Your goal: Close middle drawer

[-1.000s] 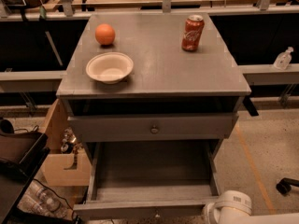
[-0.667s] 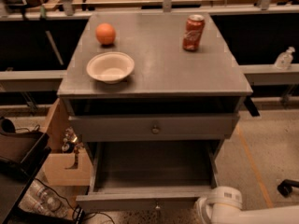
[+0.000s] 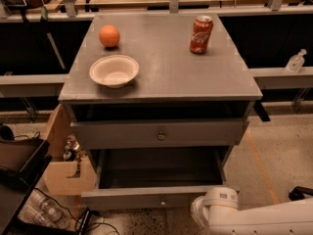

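Observation:
The middle drawer (image 3: 161, 198) is the grey drawer pulled far out below the cabinet top, with its shallow empty box showing and a small round knob at the centre of its front. My gripper (image 3: 208, 210) is at the bottom right, at the white rounded end of the arm. It sits against the right end of that drawer front. Above it is another grey drawer front with a knob (image 3: 161, 136), standing slightly out, with a dark gap over it.
On the cabinet top (image 3: 161, 72) stand an orange (image 3: 109, 35), a white bowl (image 3: 114, 71) and a red soda can (image 3: 201, 34). A cardboard box (image 3: 66, 173) and black gear stand at the left. A small bottle (image 3: 295, 61) stands on the right ledge.
The white arm end has moved left and up against the drawer front. The middle drawer front has slid inward toward the cabinet.

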### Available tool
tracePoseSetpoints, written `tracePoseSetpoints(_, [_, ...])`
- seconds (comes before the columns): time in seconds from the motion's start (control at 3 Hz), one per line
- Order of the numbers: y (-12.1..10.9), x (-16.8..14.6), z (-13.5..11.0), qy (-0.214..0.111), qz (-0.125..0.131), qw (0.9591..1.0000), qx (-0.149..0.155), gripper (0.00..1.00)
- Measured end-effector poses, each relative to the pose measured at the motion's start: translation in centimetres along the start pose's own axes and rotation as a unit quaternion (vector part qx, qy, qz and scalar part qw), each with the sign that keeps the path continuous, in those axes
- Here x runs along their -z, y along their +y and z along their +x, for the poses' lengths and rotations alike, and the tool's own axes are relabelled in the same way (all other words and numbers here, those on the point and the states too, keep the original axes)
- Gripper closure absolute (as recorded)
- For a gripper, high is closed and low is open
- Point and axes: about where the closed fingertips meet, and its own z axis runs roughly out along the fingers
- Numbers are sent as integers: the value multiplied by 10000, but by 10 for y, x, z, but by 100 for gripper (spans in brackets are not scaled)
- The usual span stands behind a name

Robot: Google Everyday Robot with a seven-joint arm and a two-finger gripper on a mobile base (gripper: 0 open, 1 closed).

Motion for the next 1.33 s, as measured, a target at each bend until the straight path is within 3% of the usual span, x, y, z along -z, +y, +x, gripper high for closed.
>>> tracePoseSetpoints(0.67, [-11,-9,0,13,48,10000,24,100])
tracePoseSetpoints(1.0, [-37,-20,5,20,175,9997,155,100])
tracePoseSetpoints(1.33, [-35,-19,4,20,175,9997,155,100])
